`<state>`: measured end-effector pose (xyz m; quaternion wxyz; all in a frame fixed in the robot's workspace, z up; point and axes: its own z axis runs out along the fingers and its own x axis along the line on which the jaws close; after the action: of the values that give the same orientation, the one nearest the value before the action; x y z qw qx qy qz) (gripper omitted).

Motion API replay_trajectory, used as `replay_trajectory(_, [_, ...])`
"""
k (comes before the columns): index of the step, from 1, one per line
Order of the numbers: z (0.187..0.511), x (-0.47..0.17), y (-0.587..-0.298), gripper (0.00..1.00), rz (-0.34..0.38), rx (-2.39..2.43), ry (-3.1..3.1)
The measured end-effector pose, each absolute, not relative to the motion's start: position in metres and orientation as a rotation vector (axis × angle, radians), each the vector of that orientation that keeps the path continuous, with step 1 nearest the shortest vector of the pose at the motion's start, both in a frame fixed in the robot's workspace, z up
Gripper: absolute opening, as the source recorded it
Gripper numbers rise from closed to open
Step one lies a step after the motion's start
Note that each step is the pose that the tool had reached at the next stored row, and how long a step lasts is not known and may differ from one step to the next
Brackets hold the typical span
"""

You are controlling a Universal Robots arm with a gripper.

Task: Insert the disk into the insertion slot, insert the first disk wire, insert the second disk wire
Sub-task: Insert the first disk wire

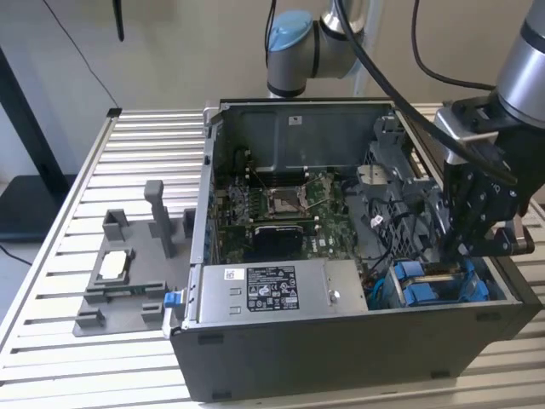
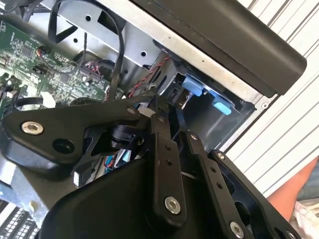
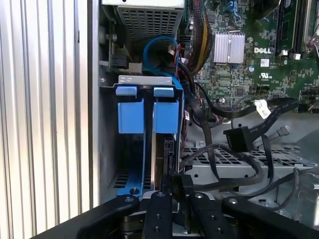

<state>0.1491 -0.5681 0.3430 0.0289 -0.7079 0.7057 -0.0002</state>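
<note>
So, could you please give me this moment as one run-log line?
disk in blue carrier: in drive bay | gripper: close over the disk's exposed edge | black cable connector: loose beside bay

Seemingly silver arm (image 1: 525,58), blue cap (image 1: 289,29), black claw (image 1: 467,247)

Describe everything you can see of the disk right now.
The disk stands on edge in the drive bay, at the exterior view's right. Its bright blue plastic frame shows two blocky tabs side by side and a thin rail, with a dark narrow edge running between them. The pincer is right at its end, but I cannot tell whether they touch. Black cables run close beside it.
</note>
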Motion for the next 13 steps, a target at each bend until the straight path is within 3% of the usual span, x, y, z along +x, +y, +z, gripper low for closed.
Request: replay_trajectory(13, [0.3361, 0.1513, -0.5684, 0.20, 0.001, -2.170, 2.189])
